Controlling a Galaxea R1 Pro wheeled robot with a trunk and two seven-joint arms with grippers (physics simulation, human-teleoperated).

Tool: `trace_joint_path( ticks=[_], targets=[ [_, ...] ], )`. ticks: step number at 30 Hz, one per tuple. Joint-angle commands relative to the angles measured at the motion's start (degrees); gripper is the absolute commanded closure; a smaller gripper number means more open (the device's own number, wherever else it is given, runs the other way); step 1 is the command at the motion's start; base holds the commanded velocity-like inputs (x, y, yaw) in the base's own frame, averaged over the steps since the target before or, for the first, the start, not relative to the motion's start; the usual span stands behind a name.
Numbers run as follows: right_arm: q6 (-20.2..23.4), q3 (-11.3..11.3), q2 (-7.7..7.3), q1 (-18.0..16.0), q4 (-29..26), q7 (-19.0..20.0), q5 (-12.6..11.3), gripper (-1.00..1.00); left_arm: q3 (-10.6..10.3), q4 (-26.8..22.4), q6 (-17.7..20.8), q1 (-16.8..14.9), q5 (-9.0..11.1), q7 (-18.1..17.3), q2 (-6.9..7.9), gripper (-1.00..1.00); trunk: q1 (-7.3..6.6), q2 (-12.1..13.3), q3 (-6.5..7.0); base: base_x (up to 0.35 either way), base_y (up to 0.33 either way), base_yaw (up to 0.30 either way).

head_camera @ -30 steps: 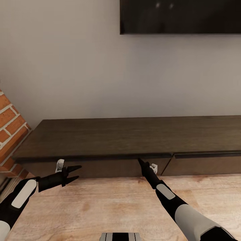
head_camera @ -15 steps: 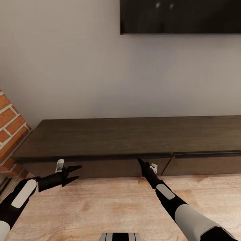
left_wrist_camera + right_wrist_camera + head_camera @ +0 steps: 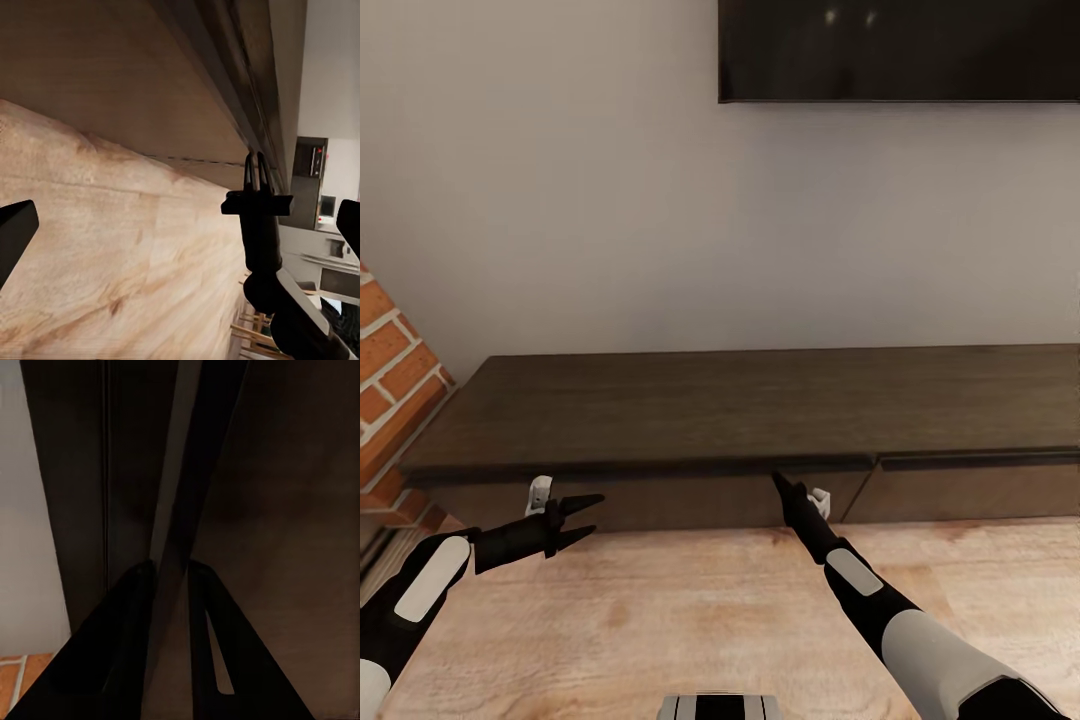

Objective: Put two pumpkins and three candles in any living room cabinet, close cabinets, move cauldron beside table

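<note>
Low dark-brown cabinet (image 3: 760, 420) against the wall beneath a wall-mounted screen (image 3: 900, 50), drawers shut; right gripper (image 3: 780, 487) (fingers nearly together, grasping nothing) touches the drawer front's top edge, while left gripper (image 3: 588, 516) hovers spread over the wood floor (image 3: 690, 610).

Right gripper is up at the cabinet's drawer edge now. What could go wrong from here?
The drawer fronts are handleless, and the right gripper has its nearly closed fingers at the thin gap under the cabinet top, so it may slip off when pulling.

Its tips sit near the seam between two drawer fronts, far from the left drawer's middle, so the pull may be uneven.

The open left gripper hangs close to the same drawer front and may block it.
</note>
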Motion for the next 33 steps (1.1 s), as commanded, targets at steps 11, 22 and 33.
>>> trace_joint_path(
  ticks=[11,22,33],
  targets=[
    [0.26,-0.40,-0.07,-0.03,0.24,0.59,-1.12,1.00,-0.09,-0.07,0.15,-0.02,0.05,-0.18,0.06,-1.00,-0.02,-0.02,-0.05,-0.050,0.000,0.000],
    [-0.56,-0.40,-0.05,-0.03,0.11,0.97,-1.12,1.00,-0.09,0.01,0.15,-0.02,0.01,-0.17,0.06,-1.00,-0.02,-0.02,-0.05,-0.049,0.000,0.000],
    [-0.39,-0.31,-0.05,-0.03,-0.03,0.98,-1.11,1.00,-0.09,-0.01,0.15,-0.02,0.01,-0.18,0.06,-1.00,-0.02,-0.02,-0.05,-0.070,0.000,0.000]
  ],
)
